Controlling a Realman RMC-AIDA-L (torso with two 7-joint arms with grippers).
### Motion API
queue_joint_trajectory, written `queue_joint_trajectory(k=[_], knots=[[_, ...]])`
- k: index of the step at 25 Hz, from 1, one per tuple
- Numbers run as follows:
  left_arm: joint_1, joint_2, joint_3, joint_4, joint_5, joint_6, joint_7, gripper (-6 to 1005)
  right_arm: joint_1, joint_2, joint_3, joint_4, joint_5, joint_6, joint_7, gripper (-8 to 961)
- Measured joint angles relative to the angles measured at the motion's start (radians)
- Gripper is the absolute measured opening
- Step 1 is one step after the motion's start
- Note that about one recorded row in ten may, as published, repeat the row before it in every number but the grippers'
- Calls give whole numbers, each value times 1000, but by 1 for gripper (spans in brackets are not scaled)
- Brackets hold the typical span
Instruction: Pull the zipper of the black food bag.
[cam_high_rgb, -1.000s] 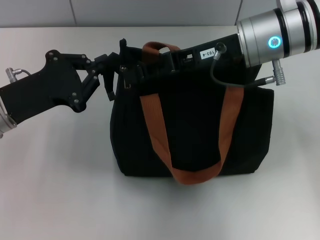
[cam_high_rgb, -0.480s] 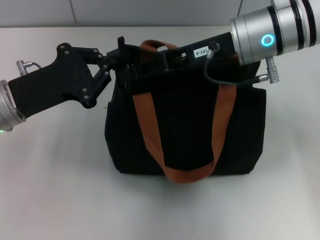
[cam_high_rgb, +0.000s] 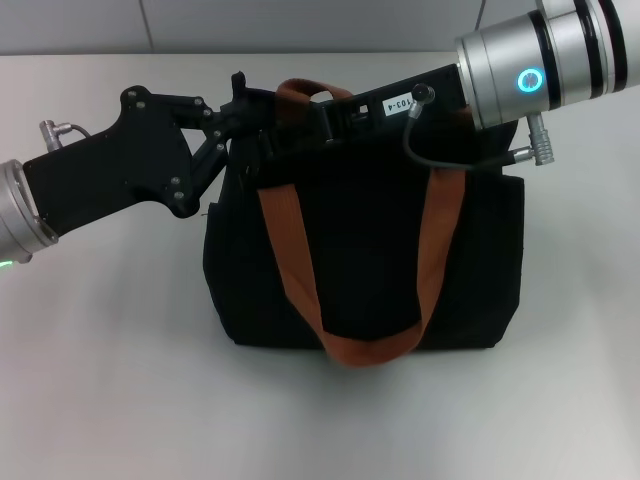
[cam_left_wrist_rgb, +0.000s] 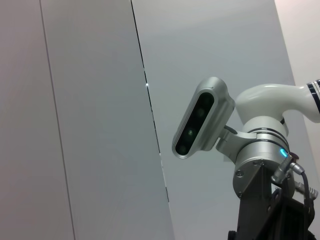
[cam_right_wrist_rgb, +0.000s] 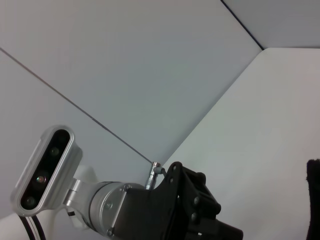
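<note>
1. The black food bag (cam_high_rgb: 365, 260) stands upright on the white table (cam_high_rgb: 110, 380), and both my arms meet at its top edge. Its orange-brown handles (cam_high_rgb: 290, 250) loop over the top and hang down the face towards me.

2. The bag's top opening runs crosswise, from my left pincer's side to my right pincer's side. I judge that the zip track follows that line, so any pull must go along it, not across it.

3. My right pincer (cam_high_rgb: 262, 140) reaches in from the right side, its black body lying along the top of the bag, with its tips near the bag's left top corner. Its tips are partly open, but I cannot tell whether anything lies between them: black sits on black there.

4. My left pincer (cam_high_rgb: 232, 122) comes in from the left side and presses against that same top corner, touching the fabric or just beside it. It has closed, most likely on something thin; whether that is the cloth I cannot tell.

5. The zipper itself does not show to me; no silver tab stands out. I judge it lies at the left top corner, right beside both pincers' tips, so the track stretches away from them towards the right side.

6. Both wrist views look away, at wall panels and the other arm.
</note>
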Motion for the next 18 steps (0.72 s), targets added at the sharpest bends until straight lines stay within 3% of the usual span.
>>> queue_joint_trajectory(k=[18], knots=[[33,8,-34,6,0,-9,0,37,-23,-2,7,-46,0,-9,1,380]])
